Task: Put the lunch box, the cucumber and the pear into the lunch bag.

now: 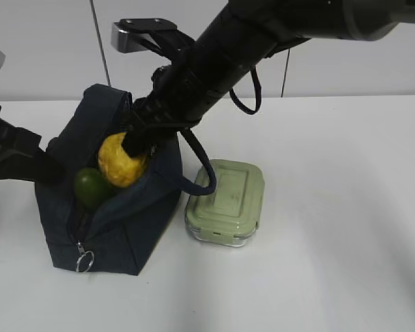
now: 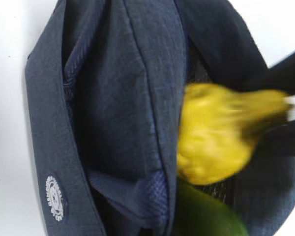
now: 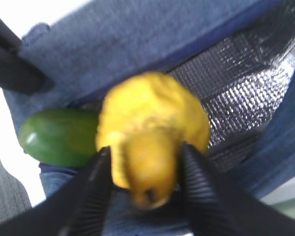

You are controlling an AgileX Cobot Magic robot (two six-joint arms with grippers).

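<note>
Nearest the exterior camera, a metal ring zipper pull (image 1: 84, 261) hangs at the low front corner of the boxy dark navy fabric lunch bag (image 1: 135, 228), which stands on the white table (image 1: 332, 242) with its mouth gaping upward. Just beside the bag on its right, touching or nearly touching its wall, sits the rounded-rectangular clear glass lunch box (image 1: 225, 201) with its pale sage-green snap-on lid closed, still outside the bag. In the bag's opening the rounded end of the long dark green cucumber (image 1: 91, 187) pokes up, the rest hidden inside. Pressed against it and slightly above is the small lumpy yellow pear (image 1: 122, 160), at the mouth over the silvery lining (image 3: 246, 93). The right gripper (image 3: 145, 177) has its black ribbed fingers (image 3: 94, 189) partly open on either side of the pear's stem end. Further left, the left gripper (image 1: 45, 169) meets the bag's side edge; whether it pinches the fabric cannot be told. The bag's padded loop handle (image 1: 202, 164) curves behind the right arm.
</note>
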